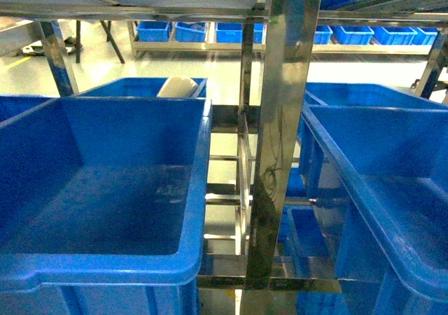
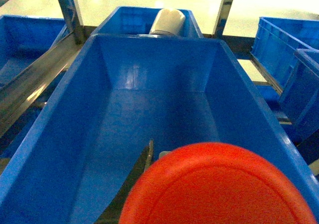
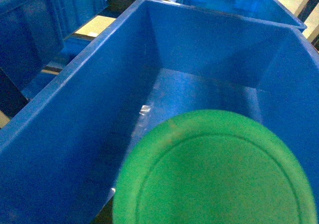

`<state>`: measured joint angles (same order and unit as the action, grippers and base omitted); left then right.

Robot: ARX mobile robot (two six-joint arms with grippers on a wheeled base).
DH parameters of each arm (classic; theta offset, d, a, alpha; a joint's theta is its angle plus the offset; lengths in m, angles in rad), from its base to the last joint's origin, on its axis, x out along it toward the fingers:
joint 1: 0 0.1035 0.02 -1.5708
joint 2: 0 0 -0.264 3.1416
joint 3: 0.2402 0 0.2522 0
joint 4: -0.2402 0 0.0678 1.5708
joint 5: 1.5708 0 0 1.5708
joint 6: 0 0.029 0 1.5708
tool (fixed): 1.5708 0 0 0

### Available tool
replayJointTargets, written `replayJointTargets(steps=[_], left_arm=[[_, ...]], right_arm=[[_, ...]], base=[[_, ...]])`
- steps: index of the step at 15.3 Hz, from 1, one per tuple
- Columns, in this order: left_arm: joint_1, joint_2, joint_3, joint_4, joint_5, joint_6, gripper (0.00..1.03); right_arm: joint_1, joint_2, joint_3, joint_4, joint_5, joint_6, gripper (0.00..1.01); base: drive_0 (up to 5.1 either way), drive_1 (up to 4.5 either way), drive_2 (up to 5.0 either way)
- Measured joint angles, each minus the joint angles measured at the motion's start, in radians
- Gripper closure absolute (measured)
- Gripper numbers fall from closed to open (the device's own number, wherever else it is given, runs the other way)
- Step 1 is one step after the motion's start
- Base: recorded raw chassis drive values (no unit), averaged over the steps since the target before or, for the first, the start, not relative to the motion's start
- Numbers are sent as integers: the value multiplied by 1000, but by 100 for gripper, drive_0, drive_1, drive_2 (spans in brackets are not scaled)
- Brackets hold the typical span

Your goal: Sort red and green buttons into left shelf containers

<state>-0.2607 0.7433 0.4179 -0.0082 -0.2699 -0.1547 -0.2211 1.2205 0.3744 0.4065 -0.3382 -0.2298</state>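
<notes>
Looking down from the left wrist camera, the red button (image 2: 219, 186) filled the 6 o'clock edge of the view, its round cap facing the lens and hanging above the open mouth of a large blue bin (image 2: 65, 109). A thin dark blade of the left claw showed just left of the cap, at about 7 o'clock from it; whether the claw was clamped on the button could not be told, since the fingertips were hidden behind the cap. The bin's floor was bare blue plastic. Beyond its far wall, at 12 o'clock, stood a second blue bin (image 2: 127, 20) with a pale cylinder (image 2: 167, 21) lying in it. In the right wrist view the green button (image 3: 214, 169) likewise covered the 6 o'clock part of the frame, cap toward the lens, over another deep blue bin (image 3: 75, 89); only a dark tip of the right claw was visible at the lower left of the cap, so its state could not be told. The head camera showed neither button nor either claw: only the left bin (image 1: 199, 189) at 8 o'clock, the right bin (image 1: 336, 161) at 4 o'clock, and a polished steel shelf post (image 1: 280, 133) standing upright between them. A row of smaller blue bins (image 1: 350, 33) sat on a far rack at 12 o'clock.
</notes>
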Motion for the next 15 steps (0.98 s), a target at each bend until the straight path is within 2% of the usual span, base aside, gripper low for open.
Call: replayJointTargets(steps=[2,7,9,12,15], left_arm=[[0,0,0,0,0,0,77],[0,0,0,0,0,0,77],[0,0,0,0,0,0,77],[0,0,0,0,0,0,77],[0,0,0,0,0,0,77]], right_arm=[[18,90,29,67,10,-8,75],[4,475,278,26,48,-53,75],[7,601,402,-75,72,-74,75],[21,772,632,-301,110,-77,75],[34,846,728,-403,120,-85,74]], base=[[0,0,0],[0,0,0],[0,0,0],[0,0,0],[0,0,0]])
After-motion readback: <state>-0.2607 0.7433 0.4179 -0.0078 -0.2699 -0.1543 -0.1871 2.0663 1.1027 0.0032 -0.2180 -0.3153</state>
